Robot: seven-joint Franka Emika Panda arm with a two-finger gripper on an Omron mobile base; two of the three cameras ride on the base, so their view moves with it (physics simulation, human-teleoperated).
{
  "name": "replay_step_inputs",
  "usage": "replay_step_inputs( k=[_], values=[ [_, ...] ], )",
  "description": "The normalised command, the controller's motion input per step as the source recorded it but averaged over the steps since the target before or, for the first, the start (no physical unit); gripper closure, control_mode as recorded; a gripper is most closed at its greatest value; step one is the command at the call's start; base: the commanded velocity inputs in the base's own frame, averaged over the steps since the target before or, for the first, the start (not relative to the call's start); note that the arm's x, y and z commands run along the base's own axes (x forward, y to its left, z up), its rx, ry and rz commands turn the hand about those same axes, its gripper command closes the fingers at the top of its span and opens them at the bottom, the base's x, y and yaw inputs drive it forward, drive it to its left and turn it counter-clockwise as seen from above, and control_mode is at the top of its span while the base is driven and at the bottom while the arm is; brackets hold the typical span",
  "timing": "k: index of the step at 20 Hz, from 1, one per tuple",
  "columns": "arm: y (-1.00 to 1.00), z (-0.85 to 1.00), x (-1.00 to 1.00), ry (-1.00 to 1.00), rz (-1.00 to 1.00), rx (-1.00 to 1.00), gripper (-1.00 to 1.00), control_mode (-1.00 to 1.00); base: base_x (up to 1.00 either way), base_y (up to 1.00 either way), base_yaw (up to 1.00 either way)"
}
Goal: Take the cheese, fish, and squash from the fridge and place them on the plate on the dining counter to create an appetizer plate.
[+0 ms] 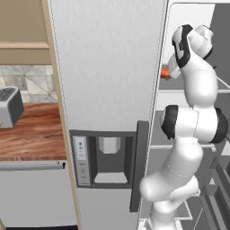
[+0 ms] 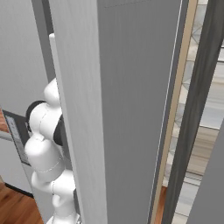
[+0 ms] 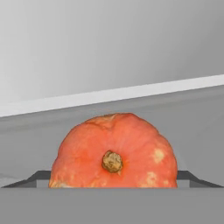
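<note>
The squash is being picked up from the fridge shelf.

The squash (image 3: 114,155) is seen sitting on a white shelf inside the fridge (image 1: 108,67), right in front of the gripper (image 3: 113,186), with its stem facing the hand. The jaws are spread wide on both sides of it, and it is held between them. For a good grab, the hand should probably keep its grip on the round middle, then draw it out gently. No words or labels can be read.
</note>
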Motion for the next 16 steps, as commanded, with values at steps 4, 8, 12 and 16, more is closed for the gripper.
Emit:
replay_step_inputs(
  k=[4, 8, 12, 16],
  values=[
    [0.02, 0.0, -0.17, -0.03, 0.0, -0.09, 1.0, -1.0, 0.0, 0.0, 0.0],
    [0.0, 0.0, -0.36, -0.04, 0.0, -0.1, 1.0, -1.0, 0.0, 0.0, 0.0],
    [0.0, 0.0, -0.47, -0.03, 0.0, -0.07, 1.0, -1.0, 0.0, 0.0, 0.0],
    [0.0, 0.0, -0.49, 0.0, -0.01, -0.04, 1.0, -1.0, 0.0, 0.0, 0.0]
  ],
)
